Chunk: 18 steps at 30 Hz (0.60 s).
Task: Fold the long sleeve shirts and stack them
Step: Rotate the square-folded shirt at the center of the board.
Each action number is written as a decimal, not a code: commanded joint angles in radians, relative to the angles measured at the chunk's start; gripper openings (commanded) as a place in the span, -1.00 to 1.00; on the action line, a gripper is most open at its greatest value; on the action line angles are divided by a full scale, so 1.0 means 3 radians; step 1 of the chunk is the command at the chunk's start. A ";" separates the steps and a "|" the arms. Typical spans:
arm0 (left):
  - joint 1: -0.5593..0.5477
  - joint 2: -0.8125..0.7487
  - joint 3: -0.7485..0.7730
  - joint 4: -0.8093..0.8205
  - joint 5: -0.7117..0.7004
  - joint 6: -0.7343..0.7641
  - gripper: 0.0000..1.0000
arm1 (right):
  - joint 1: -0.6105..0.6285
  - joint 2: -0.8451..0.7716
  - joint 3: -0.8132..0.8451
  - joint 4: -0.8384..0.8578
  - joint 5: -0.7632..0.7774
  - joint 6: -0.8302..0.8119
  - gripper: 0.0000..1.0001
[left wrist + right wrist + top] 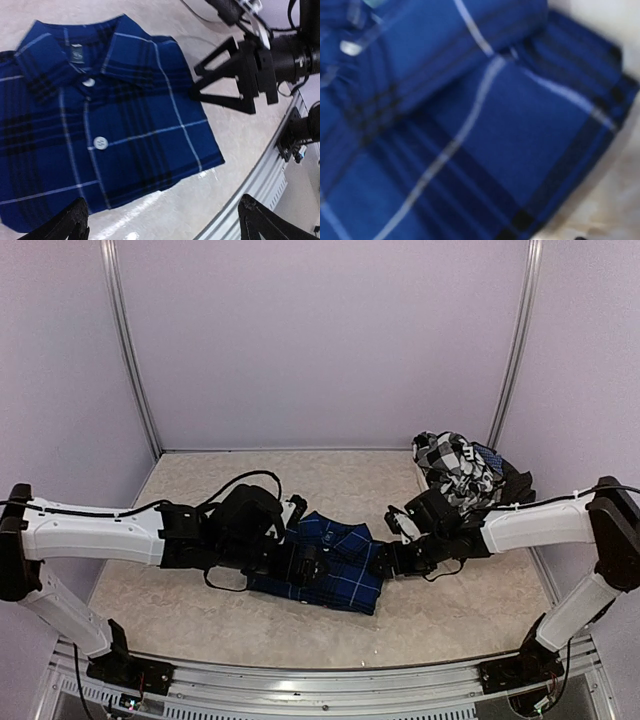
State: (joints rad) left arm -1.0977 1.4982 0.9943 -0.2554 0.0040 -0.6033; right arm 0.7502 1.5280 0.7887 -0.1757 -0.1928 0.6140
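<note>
- a blue plaid shirt (470,150) is filling nearly the whole view, lying close and blurred.
- a folded layer is running diagonally across the top, overlapping the flatter part below.
- a pale button (351,47) is showing at upper left.
- the light counter (620,200) is peeking in along the right edge.

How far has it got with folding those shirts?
Done: the blue plaid shirt lies folded, collar up, on the table. In hand: nothing; the left gripper is open above it, the right gripper open at its edge. To do: the checked shirt lies crumpled at the far right, unstacked.
</note>
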 commanded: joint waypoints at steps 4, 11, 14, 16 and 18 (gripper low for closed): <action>0.0363 -0.0544 -0.0022 -0.0506 -0.1132 -0.0125 0.98 | 0.0011 0.0505 0.0183 0.0447 -0.0341 0.0155 0.52; 0.0922 -0.1036 -0.0297 -0.0494 -0.1201 -0.0195 0.98 | -0.0050 0.0994 0.0745 0.0362 -0.0405 -0.0103 0.47; 0.1124 -0.1290 -0.0453 -0.0430 -0.1194 -0.0227 0.98 | -0.0140 0.1209 0.1023 0.0312 -0.0429 -0.0244 0.42; 0.1237 -0.1446 -0.0547 -0.0391 -0.1205 -0.0229 0.98 | -0.0201 0.1345 0.1277 0.0242 -0.0447 -0.0390 0.41; 0.1331 -0.1549 -0.0617 -0.0344 -0.1194 -0.0203 0.98 | -0.0240 0.1448 0.1500 0.0161 -0.0402 -0.0574 0.42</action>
State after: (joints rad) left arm -0.7429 1.0996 0.8467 -0.3782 -0.3382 -0.6582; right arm 0.7105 1.9095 1.1225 -0.0937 -0.3141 0.5549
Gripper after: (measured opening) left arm 0.990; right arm 0.705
